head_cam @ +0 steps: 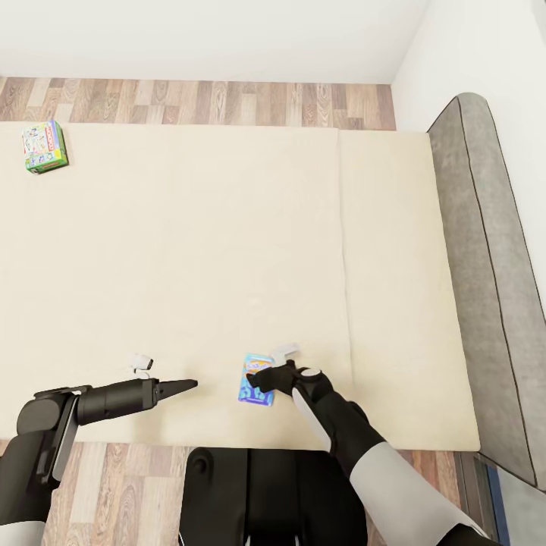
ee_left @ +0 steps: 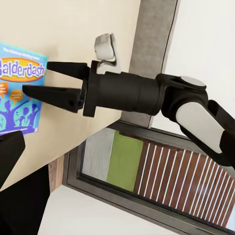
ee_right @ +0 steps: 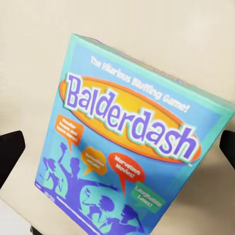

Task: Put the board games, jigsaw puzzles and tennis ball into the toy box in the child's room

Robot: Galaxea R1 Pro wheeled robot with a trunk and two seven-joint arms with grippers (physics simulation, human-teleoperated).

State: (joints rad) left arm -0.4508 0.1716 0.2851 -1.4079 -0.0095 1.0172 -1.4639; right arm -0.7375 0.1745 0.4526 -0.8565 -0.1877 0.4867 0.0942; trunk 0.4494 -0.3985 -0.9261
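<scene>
Head view: cream bed (head_cam: 227,250) spans the frame, grey headboard (head_cam: 485,250) at 3 o'clock. Balderdash board game (head_cam: 256,379) lies near the bed's front edge at 6 o'clock. Right end effector (head_cam: 259,378) is over it, fingers spread, not gripping. Left end effector (head_cam: 186,385) sits at 7 o'clock, apart from the box; grip state unclear. Second board game (head_cam: 45,147), green-edged, far at 10 o'clock.

Left wrist view: right end effector (ee_left: 41,78) is released, tips over the box (ee_left: 17,93).

Right wrist view: Balderdash box (ee_right: 132,142) flat on bed, dark fingertips (ee_right: 10,152) either side, no contact.
</scene>
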